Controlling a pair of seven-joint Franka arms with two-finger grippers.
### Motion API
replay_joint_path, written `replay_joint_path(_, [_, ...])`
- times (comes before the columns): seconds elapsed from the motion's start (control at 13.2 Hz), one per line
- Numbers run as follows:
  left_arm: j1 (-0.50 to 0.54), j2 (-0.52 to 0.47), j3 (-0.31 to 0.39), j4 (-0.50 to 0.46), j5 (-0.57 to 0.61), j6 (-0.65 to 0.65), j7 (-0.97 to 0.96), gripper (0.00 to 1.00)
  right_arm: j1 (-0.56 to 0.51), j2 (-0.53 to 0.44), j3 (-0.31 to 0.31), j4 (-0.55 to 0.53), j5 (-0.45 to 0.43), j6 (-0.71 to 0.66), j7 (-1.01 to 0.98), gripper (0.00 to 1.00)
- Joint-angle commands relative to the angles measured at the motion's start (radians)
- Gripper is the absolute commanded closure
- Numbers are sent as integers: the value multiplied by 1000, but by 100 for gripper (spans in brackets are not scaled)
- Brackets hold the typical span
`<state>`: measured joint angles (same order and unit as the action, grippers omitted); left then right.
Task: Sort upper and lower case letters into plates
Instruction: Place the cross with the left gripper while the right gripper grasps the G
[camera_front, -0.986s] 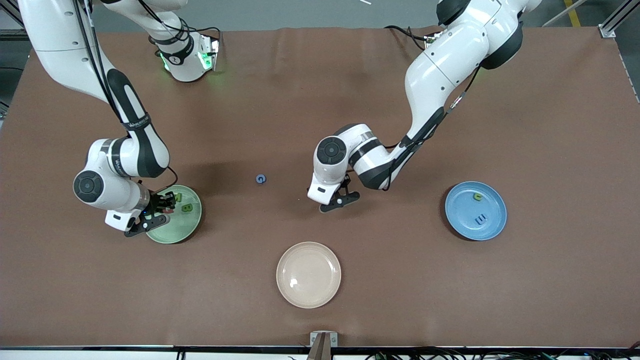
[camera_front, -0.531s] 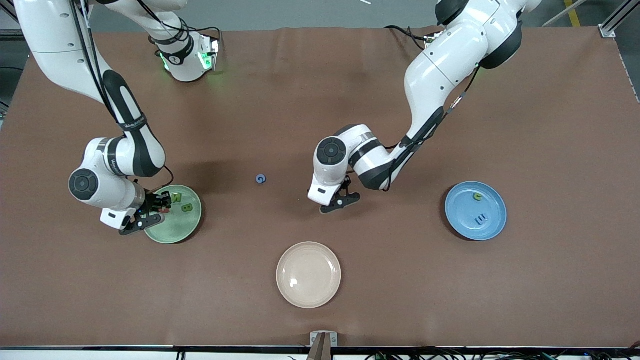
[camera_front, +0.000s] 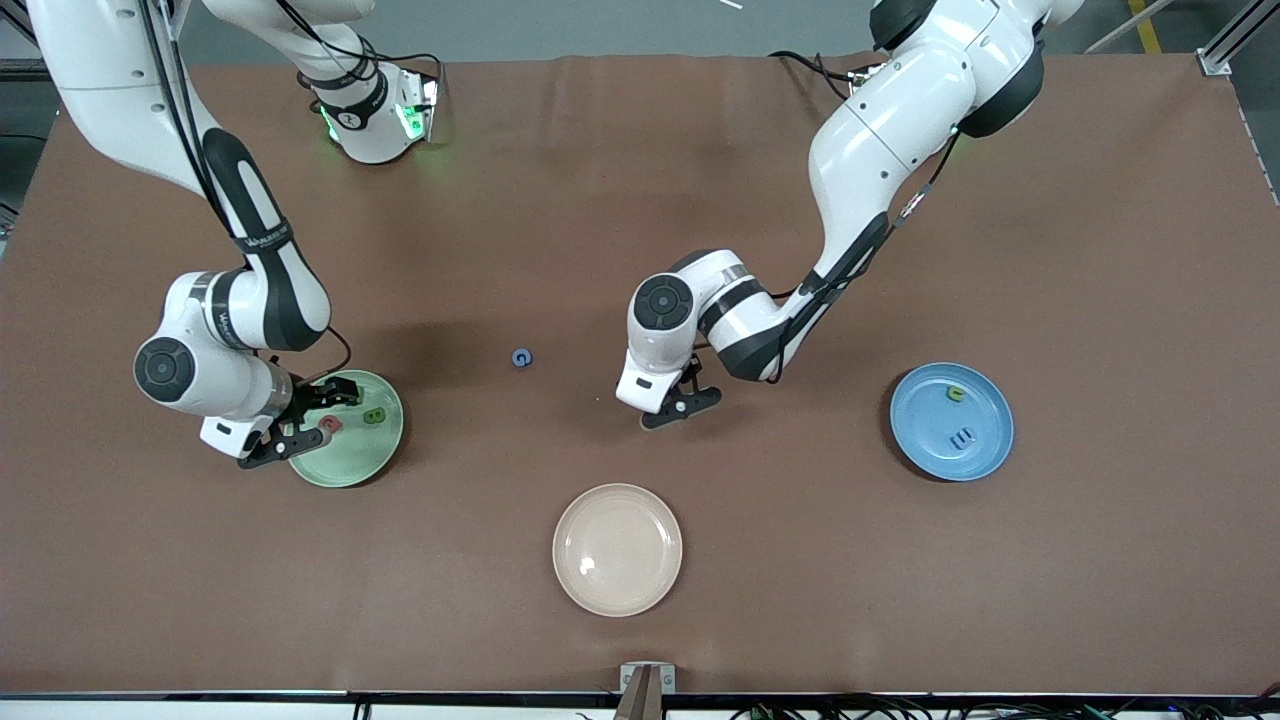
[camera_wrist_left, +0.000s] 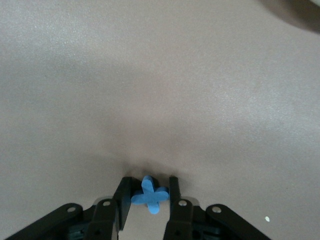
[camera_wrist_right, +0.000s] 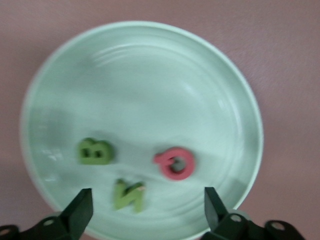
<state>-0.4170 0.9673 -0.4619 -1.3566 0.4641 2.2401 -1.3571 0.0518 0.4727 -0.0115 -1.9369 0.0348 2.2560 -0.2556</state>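
Jaws spread wide, the right gripper (camera_front: 305, 428) hangs over the green plate (camera_front: 350, 462), while the left gripper (camera_front: 680, 402) sits low at mid-table; the blue plate (camera_front: 950, 460) holds two letters, one blue letter (camera_front: 521, 357) lies loose and the beige plate (camera_front: 617, 580) is bare. From the left wrist, that gripper's fingers (camera_wrist_left: 122, 197) pinch a blue cross-shaped letter (camera_wrist_left: 149, 195), case unreadable. From the right wrist, three letters lie in the green plate: a green B (camera_wrist_right: 94, 151), a green N (camera_wrist_right: 129, 195), a pink Q (camera_wrist_right: 174, 163), so I judge two remain.

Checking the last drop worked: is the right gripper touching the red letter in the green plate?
Apart. In the right wrist view the red letter lies flat in the green plate, with plate showing between it and both open fingers of the right gripper.
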Motion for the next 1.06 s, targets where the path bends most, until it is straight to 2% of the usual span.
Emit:
replay_joint_path(0.0, [-20, 8, 29, 7, -2, 13, 16, 77, 127, -84, 8, -25, -1, -67, 270, 0])
replay_joint_path(0.23, [-19, -7, 28, 7, -5, 7, 15, 85, 288, -86, 10, -42, -1, -53, 555, 0])
replay_joint_path(0.38, [-3, -50, 28, 5, -15, -5, 16, 87, 374, -80, 8, -63, -1, 6, 706, 0])
replay_joint_path(0.61, [69, -117, 6, -16, -13, -89, 64, 87, 453, -74, 8, -114, -1, 132, 820, 0])
replay_joint_path(0.83, [229, -188, -114, -80, -13, -152, 125, 88, 491, -19, 8, -131, -3, 240, 896, 0])
replay_joint_path(0.99, [381, -245, -205, -185, -12, -152, 188, 88, 514, 0, 7, -132, -4, 272, 901, 0])
